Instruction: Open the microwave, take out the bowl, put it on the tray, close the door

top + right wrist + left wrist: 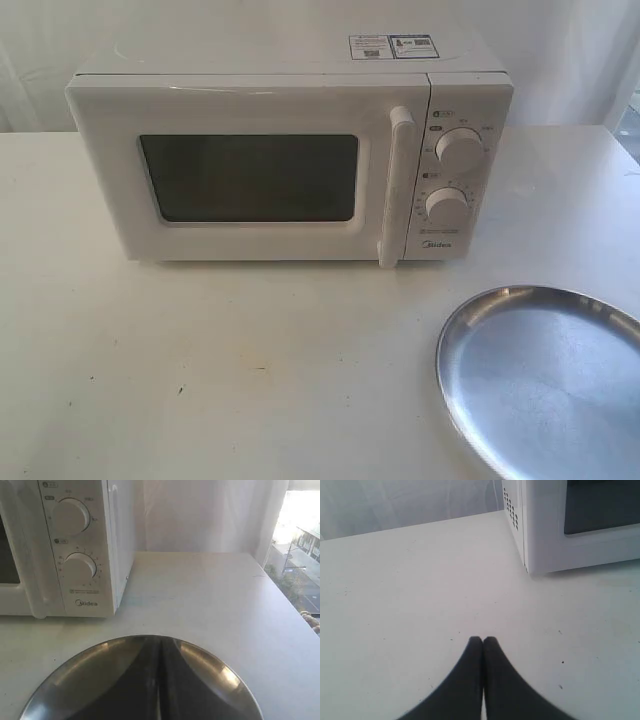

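Left end effector [483,641] clenched, empty, over desk [395,605] by microwave [295,155] left corner. Door [250,178] shut; bowl unseen, presumably inside. Handle [395,190] long axis vertical, 11 o'clock from tray [540,390]. Right end effector [161,641] clenched, empty, above tray; likely nearer arm.

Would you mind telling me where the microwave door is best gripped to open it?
Grip the vertical bar handle on the door, beside the dials, coming from the front: it stands proud of the shut door, so jaws could likely close across it.
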`<act>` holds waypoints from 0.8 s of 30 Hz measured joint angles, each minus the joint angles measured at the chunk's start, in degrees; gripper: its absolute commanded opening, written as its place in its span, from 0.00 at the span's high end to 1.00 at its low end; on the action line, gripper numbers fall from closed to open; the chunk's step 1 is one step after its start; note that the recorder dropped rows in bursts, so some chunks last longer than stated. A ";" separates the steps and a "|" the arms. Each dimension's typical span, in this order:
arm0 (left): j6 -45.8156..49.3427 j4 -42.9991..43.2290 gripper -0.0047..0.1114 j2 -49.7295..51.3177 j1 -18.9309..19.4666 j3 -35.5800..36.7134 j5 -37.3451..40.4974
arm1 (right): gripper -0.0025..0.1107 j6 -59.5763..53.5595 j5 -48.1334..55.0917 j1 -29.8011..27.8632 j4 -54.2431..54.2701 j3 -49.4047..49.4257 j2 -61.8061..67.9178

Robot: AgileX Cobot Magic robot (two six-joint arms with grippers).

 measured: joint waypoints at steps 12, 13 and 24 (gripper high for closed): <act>0.00 0.00 0.96 0.00 0.00 0.00 0.00 | 0.98 0.48 -2.83 0.00 -5.37 0.00 0.00; 0.00 0.00 0.96 0.00 0.00 0.00 0.00 | 0.98 0.48 -4.19 0.00 -5.37 0.00 0.00; 0.00 0.00 0.96 0.00 0.00 0.00 0.00 | 0.98 13.99 -22.85 0.00 2.22 0.00 0.00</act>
